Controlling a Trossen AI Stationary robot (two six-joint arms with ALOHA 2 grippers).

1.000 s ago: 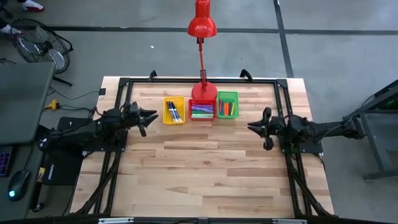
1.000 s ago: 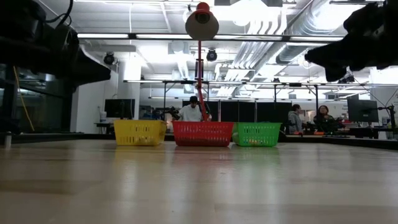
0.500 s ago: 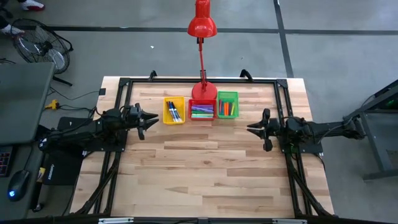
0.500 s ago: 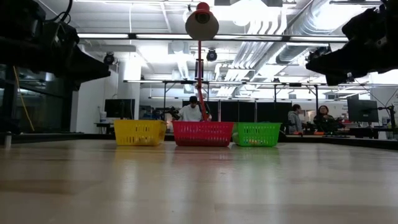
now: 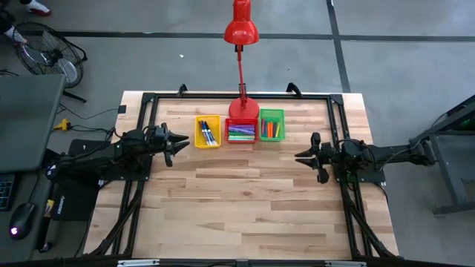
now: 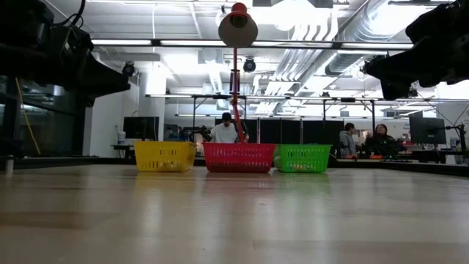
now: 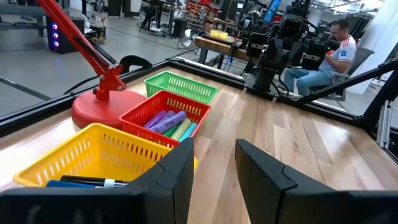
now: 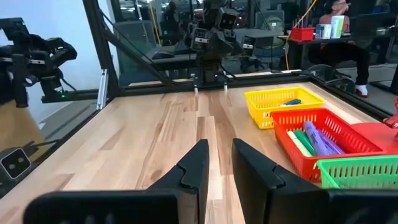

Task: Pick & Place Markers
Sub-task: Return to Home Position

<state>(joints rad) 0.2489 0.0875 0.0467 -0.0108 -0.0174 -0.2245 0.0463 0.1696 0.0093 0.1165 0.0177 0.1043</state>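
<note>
The markers lie in three small bins in a row at the table's far middle. Blue and black ones (image 5: 207, 133) are in the yellow bin (image 5: 198, 121), purple and green ones (image 5: 240, 132) in the red bin (image 7: 140, 112), and orange, yellow and red ones (image 5: 272, 129) in the green bin (image 7: 180, 87). My left gripper (image 5: 183, 140) hovers level above the table just left of the yellow bin and points right. My right gripper (image 5: 299, 156) hovers right of the green bin and points left. Each stands open by a narrow gap with nothing between its fingers (image 7: 214, 180) (image 8: 221, 168).
A red desk lamp stands with its base (image 5: 243, 108) right behind the red bin, its stem rising and its head (image 5: 241, 26) beyond the far edge. A black frame (image 5: 148, 98) borders the table. Bare wood (image 5: 237, 200) spreads across the near half. People sit in the room behind.
My right gripper has turned a little at the wrist while staying in place above the table. The gaps between both grippers' fingers look the same, and the bins and markers have not moved.
</note>
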